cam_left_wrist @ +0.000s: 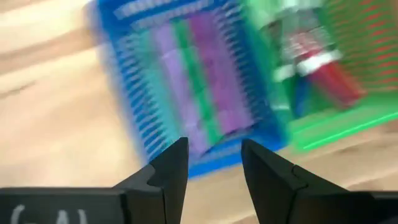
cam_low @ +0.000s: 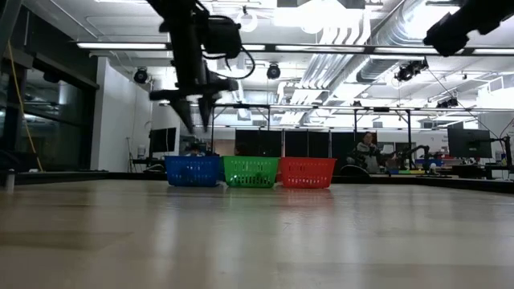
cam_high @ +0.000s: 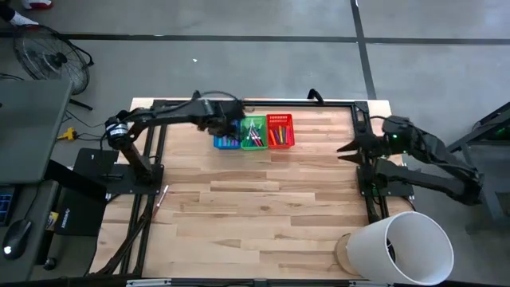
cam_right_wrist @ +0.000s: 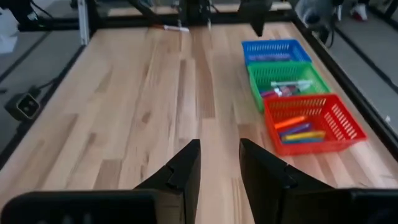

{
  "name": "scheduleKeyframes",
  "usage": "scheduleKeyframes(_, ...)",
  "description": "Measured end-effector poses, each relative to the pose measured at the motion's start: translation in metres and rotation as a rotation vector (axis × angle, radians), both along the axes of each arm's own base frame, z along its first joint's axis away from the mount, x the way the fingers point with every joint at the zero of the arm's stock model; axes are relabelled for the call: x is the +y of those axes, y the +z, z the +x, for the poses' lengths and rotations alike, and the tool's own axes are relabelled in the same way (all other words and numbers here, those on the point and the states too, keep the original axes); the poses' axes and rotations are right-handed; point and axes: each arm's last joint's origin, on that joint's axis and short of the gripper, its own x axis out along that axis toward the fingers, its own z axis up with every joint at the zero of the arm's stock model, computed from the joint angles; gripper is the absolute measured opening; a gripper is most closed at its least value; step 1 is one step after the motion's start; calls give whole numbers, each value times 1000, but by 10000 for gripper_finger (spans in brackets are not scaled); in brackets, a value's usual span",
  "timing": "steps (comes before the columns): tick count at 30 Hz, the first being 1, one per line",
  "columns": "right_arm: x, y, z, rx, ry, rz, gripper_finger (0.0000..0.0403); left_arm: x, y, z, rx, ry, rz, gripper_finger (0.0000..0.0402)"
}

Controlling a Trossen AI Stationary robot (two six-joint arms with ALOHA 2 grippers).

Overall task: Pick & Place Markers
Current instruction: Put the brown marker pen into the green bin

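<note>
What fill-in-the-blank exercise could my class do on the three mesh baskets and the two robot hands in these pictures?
1. The three small mesh baskets stand in a row: the blue mesh basket, the ____ one in the middle, and the red mesh basket.
2. The left hand hovers open above the ____ basket.
3. The open right hand holds ____.
4. A loose thin marker lies on the wooden ____, away from the baskets.

Missing words: green; blue; nothing; table

Floor (cam_high: 263,20): grey concrete, crossed by dark seams.
Bench (cam_high: 263,207): pale wood planks, black frame around its edges.
Ceiling (cam_low: 337,32): exposed white ducts, strip lights lit.
Fan (cam_high: 44,56): wire-guarded, on the floor beyond the bench's corner.
Background: dark workstations with monitors (cam_low: 470,143); a seated person (cam_low: 367,152) far back.
</note>
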Motion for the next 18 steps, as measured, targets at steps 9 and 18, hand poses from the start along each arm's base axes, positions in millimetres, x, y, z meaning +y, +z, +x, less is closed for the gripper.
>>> scheduleKeyframes(9, 9, 3, -17, -116, 16, 23, 99, -58, 22, -20, -84, 96, 85, 144)
scheduleKeyframes(18, 9, -13, -9, -159, 60, 167, 99, -118, 16, -50, -170, 168, 78, 144)
